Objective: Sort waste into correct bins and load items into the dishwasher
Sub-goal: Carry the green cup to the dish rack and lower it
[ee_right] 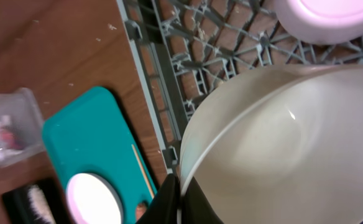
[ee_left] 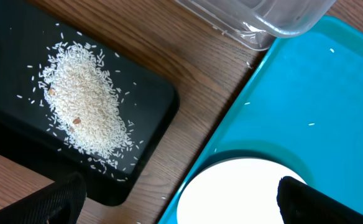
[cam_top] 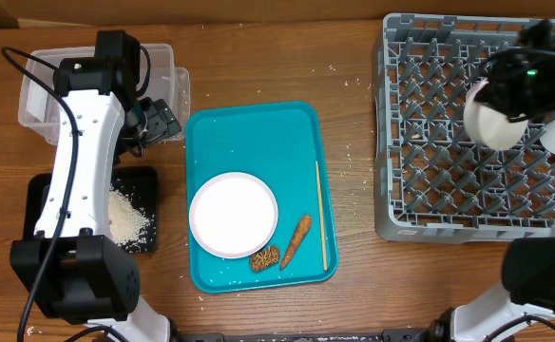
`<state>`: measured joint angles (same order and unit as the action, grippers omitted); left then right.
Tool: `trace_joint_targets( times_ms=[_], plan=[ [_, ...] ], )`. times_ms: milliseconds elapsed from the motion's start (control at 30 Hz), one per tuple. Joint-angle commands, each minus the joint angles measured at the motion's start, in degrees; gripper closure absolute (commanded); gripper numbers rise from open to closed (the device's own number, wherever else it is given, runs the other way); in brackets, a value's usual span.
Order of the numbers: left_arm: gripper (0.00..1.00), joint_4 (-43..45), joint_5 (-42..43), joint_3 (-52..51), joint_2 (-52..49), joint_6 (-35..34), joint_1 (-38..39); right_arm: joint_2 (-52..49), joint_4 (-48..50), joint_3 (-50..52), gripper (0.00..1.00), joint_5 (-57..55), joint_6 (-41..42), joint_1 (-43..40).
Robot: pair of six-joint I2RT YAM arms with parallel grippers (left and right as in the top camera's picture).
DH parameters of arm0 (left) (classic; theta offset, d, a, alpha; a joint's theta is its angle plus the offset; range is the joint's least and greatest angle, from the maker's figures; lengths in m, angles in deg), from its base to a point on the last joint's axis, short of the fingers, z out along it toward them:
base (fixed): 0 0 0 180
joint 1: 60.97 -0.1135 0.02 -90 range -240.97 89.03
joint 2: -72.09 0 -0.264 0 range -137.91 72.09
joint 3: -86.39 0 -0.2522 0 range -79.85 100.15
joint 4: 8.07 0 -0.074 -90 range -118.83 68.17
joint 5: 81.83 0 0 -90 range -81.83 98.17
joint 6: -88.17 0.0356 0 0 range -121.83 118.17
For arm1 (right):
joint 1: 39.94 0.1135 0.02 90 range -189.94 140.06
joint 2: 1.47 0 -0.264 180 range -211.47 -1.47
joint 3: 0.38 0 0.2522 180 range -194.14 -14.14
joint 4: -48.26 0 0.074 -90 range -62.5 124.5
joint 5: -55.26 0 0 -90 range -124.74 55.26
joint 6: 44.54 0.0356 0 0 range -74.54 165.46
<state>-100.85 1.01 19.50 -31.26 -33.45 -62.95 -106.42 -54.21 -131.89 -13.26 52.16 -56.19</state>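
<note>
Fingers of right gripper (ee_right: 178, 190) pinch the rim of white bowl (ee_right: 275, 143), lower centre of frame, above grey rack (ee_right: 163, 81). Glazed, rigid, breakable, probably slippery: rim is the sound hold. Left gripper (ee_left: 181, 205) gapes wide, empty.

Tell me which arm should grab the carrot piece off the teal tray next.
Left. The left gripper is open and empty at the teal tray's left edge, while the right gripper is shut on a white bowl over the rack, so it seems busy.

Top-down overhead, two close wrist views, teal tray (cam_top: 258, 142) shared
</note>
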Motion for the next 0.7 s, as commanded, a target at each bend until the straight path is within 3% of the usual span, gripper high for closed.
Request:
trace_joint_targets(
  times_ms=[0, 67, 367, 667],
  plan=[
    [0.0, 0.0, -0.7, -0.3, 0.3, -1.0, 0.1, 0.4, 3.1, 4.3, 0.96, 19.3, -13.1, -6.4],
    [0.0, 0.0, -0.7, -0.3, 0.3, -1.0, 0.1, 0.4, 6.5, 9.0, 0.96, 25.0, -16.2, -9.3],
    [0.0, 0.0, -0.7, -0.3, 0.3, -1.0, 0.1, 0.2, 26.5, 26.6, 0.96, 39.1, -16.1, -15.0],
    [0.0, 0.0, -0.7, -0.3, 0.3, -1.0, 0.1, -1.7, 25.7, 28.2, 0.96, 38.6, -15.9, -16.2]
  ],
)
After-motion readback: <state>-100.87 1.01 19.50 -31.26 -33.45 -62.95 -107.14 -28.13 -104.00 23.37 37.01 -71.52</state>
